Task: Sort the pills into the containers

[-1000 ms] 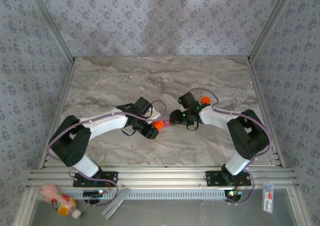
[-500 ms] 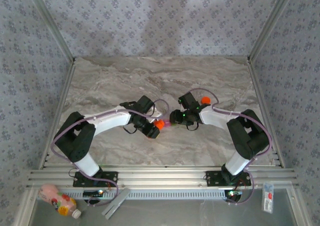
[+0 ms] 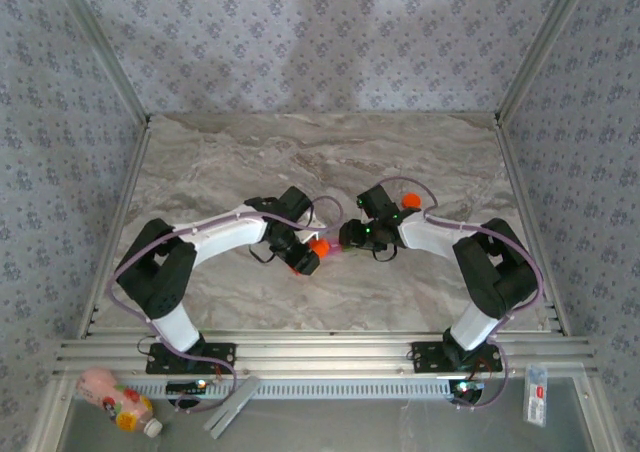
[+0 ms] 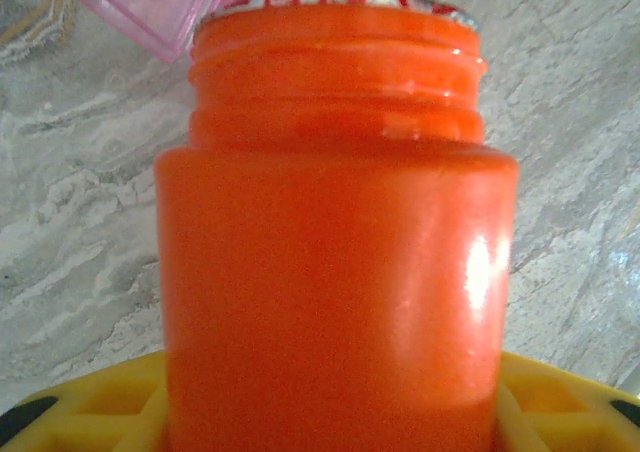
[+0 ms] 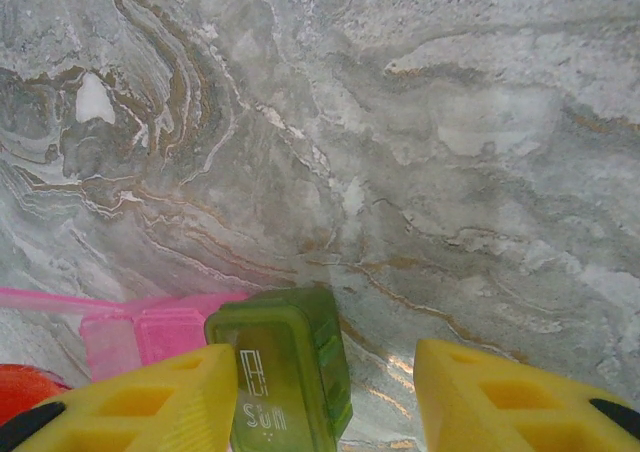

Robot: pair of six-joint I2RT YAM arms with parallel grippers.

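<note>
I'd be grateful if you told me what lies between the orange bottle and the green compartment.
The pink compartment lies there, joined to the green compartment, with the orange bottle beyond it; the right wrist view shows this.

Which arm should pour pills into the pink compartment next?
Left. The left gripper holds the orange bottle, mouth facing the pink compartment. The right gripper straddles the green compartment, likely steadying it.

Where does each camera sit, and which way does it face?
Top external: above and behind, facing down at grey marble table; left arm, right arm show.
Left wrist: looks along left yellow fingers at small orange plastic bottle between them.
Right wrist: looks down past right yellow fingers at translucent pink-and-green plastic pill case.
Shared: both wrist views show bottle and case.
</note>
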